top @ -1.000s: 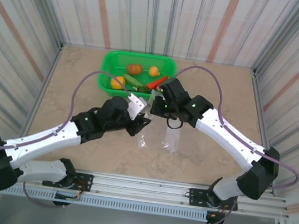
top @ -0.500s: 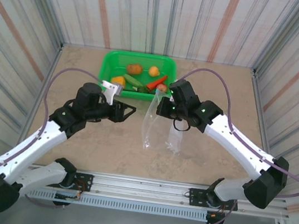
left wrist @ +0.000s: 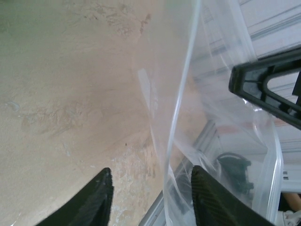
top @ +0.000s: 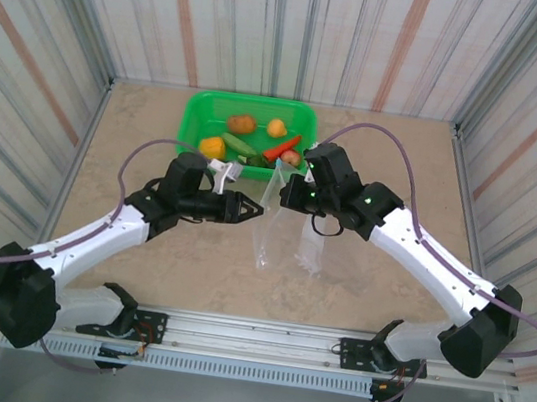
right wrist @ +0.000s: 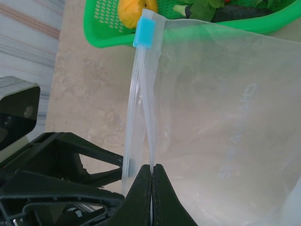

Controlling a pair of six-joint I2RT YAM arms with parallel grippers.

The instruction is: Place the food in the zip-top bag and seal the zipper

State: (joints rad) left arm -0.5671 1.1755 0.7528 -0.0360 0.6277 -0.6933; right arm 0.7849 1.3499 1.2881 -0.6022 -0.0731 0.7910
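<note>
Nearest, the left gripper (top: 250,208) is hovering just beside the zip-top bag (top: 287,226), jaws standing part open and gripping nothing; in its wrist view a pale edge of the film is lying between the fingertips; beyond it, the right gripper (right wrist: 151,175) is pinching the zipper (right wrist: 141,103) with jaws fully closed, the pouch hanging from that pinch; farthest, the food (top: 248,137) is sitting in the green basket (top: 199,110). The left jaws should probably be closing on one lip alone, then drawing it away so the mouth is gaping; catching both layers would be leaving it shut.
</note>
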